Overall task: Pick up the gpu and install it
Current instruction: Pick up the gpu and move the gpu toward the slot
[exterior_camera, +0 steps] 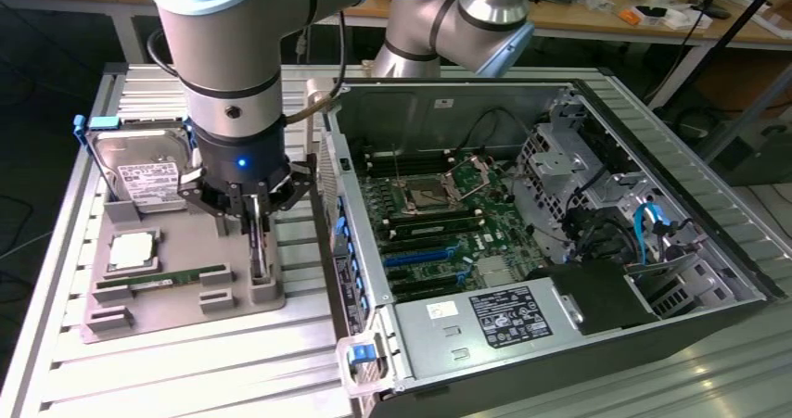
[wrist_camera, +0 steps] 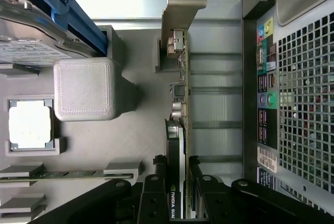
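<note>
One gray tray (exterior_camera: 173, 321) sits on the exterior view's left. It holds a hard drive (exterior_camera: 146, 172), a square chip (exterior_camera: 133, 251) and a thin green stick (exterior_camera: 173, 277). At the tray's right end, the gpu (exterior_camera: 258, 256) stands on its edge in a slot. The gripper (exterior_camera: 254, 216) is over it, jaws squeezed on the card, one on each side. Right of that is the open computer case (exterior_camera: 433, 103).
</note>
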